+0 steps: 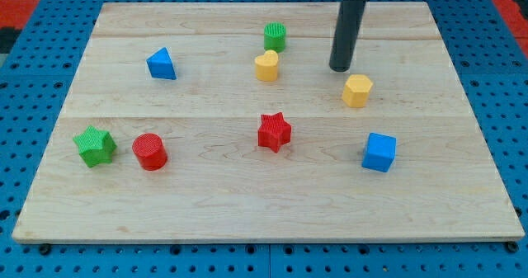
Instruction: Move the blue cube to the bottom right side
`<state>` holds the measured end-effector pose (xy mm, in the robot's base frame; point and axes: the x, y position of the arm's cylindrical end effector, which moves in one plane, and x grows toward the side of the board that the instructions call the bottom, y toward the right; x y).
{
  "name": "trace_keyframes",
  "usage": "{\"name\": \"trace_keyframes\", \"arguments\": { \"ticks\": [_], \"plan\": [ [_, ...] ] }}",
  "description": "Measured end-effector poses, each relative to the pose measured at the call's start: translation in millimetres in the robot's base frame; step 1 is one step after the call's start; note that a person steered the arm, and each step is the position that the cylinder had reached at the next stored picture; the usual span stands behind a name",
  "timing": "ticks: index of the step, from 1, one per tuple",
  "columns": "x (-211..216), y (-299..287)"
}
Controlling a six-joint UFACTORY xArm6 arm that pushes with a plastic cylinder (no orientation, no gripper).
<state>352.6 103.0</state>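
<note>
Wooden board is filling most of the view, resting on a blue pegboard surround. Next largest, the dark rod is coming down from the view's top, with my tip sitting on the wood between the yellow heart and the yellow hexagon, touching neither. It has no jaws, so nothing is being clamped; it is simply standing free. The blue cube is lying toward the view's right, below the hexagon and well apart from my tip. I judge the tip is needing to get above and left of the cube, skirting the hexagon, so a push is driving it down and right. The red star, red cylinder, green star, blue triangle and green cylinder are lying scattered, clear of that path.
</note>
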Motion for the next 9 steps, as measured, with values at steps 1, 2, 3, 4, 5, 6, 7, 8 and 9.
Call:
{"name": "trace_keyframes", "arguments": {
  "ticks": [1,2,3,4,5,6,7,8,9],
  "plan": [
    [35.1,0.0],
    [75.2,7.6],
    [107.6,17.8],
    [136.5,20.5],
    [160.2,34.0],
    [170.4,35.0],
    [170.4,6.1],
    [173.0,-11.6],
    [185.3,9.8]
  ]
}}
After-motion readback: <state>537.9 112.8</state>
